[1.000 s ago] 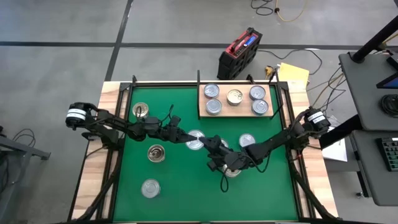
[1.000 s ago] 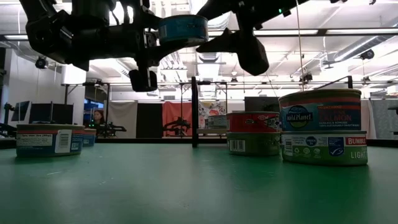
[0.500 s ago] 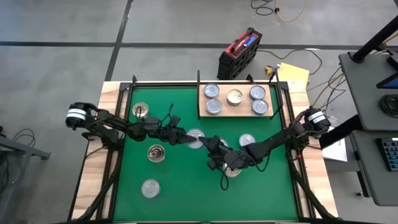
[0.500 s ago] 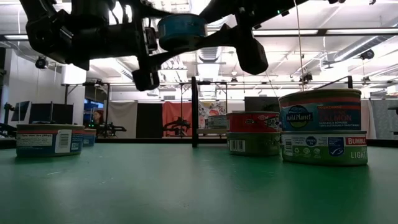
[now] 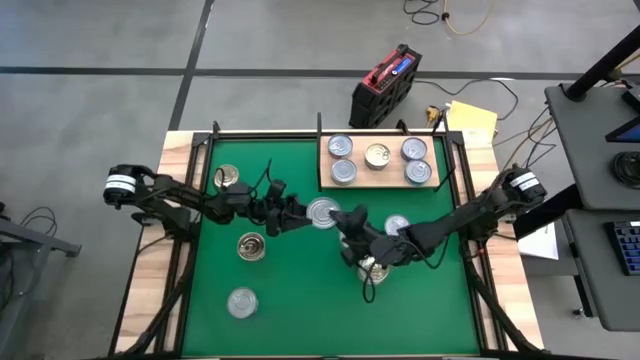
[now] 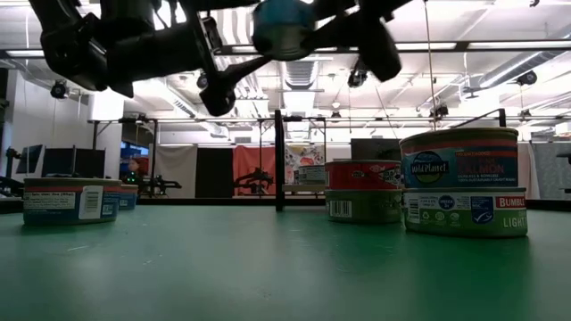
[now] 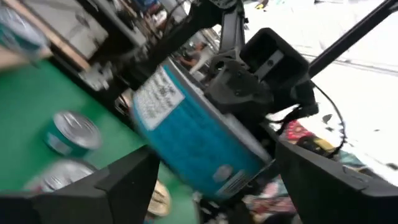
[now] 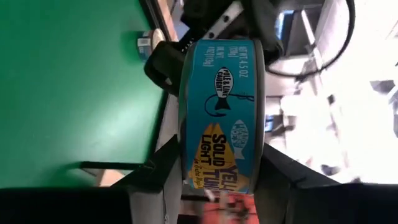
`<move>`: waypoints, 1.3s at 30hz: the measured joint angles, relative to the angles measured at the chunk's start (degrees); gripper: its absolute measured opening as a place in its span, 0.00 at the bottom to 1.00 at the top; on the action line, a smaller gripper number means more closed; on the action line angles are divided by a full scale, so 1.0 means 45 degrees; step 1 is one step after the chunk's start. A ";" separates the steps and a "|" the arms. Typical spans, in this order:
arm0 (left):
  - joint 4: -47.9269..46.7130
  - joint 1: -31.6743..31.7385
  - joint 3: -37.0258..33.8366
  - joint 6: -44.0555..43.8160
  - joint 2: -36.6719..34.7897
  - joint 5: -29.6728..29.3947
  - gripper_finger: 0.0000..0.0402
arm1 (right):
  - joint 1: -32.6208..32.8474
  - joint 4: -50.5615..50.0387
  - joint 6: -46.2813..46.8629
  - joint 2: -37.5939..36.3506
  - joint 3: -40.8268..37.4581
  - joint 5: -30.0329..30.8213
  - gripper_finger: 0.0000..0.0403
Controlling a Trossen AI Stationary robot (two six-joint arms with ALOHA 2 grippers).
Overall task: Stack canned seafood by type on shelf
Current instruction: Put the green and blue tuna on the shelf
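Note:
A blue tuna can point(image 5: 323, 212) with a silvery lid hangs in the air over the middle of the green mat point(image 5: 300, 290). My right gripper point(image 5: 338, 218) is shut on it. My left gripper point(image 5: 300, 214) is open, its fingers point(image 7: 124, 183) wide on either side of the can point(image 7: 193, 146) without touching it. The pale wooden shelf point(image 5: 380, 178) at the far edge bears several cans standing on their bottoms. Loose cans point(image 5: 251, 245) stand on the mat. My right gripper pinches the can between its two fingers point(image 8: 155, 177), one on each flat face near the rim point(image 8: 186, 155), with the printed side wall facing the wrist camera. The fingers reach in about level from the table's right. The can is lifted clear, its lid up.
Cans on the mat: at the far left point(image 5: 228, 178), the near left point(image 5: 241, 302), right of centre point(image 5: 398, 225) and under my right arm point(image 5: 372, 270). In the low view two stacked cans point(image 6: 459, 183) stand at the right. A black frame post point(image 6: 279, 160) rises at the mat's far edge.
My right gripper has shut on the blue can and carried it up and a little toward the far edge. My left gripper has rolled at the wrist, opened wide and let go of the can, staying about where it was.

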 joint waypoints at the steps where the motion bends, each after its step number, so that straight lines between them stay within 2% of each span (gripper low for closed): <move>1: 0.0002 0.0068 0.0000 0.0320 -0.0001 -0.0010 0.74 | -0.0003 -0.0474 0.0551 -0.0289 -0.0021 -0.0090 0.33; 7: -0.0027 0.0231 0.0001 0.3061 -0.0279 -0.0045 0.70 | -0.0003 -0.4494 0.5468 -0.2126 -0.0044 -0.0860 0.33; 12: -0.0199 0.0231 -0.0005 0.6128 -0.0833 -0.0247 0.67 | 0.0002 -0.7460 0.9328 -0.3141 -0.0135 -0.0930 0.33; 16: -0.1191 0.0231 -0.0010 0.7899 -0.1491 -0.0494 0.64 | 0.0002 -0.9675 1.2123 -0.3477 -0.0164 -0.0903 0.33; 18: -0.2209 0.0213 -0.0010 0.8630 -0.1898 -0.1098 0.62 | 0.0002 -1.0423 1.3218 -0.3496 -0.0211 -0.0854 0.33; 24: -0.6090 -0.0066 -0.0017 1.0051 -0.3274 -0.4408 0.57 | -0.0022 -1.1810 1.4980 -0.3423 -0.0545 -0.0643 0.34; 27: -0.7094 -0.0284 -0.0024 1.0632 -0.3744 -0.5407 0.55 | -0.0022 -1.2274 1.5572 -0.3452 -0.0702 -0.0521 0.34; 33: -0.7459 -0.0934 -0.0024 1.2154 -0.4211 -0.6085 0.51 | -0.0136 -1.3242 1.6235 -0.3457 -0.0824 -0.0073 0.34; 39: -0.7444 -0.1782 -0.0024 1.2964 -0.4227 -0.7813 0.48 | -0.0951 -1.3750 1.5519 -0.3457 -0.0878 -0.0111 0.34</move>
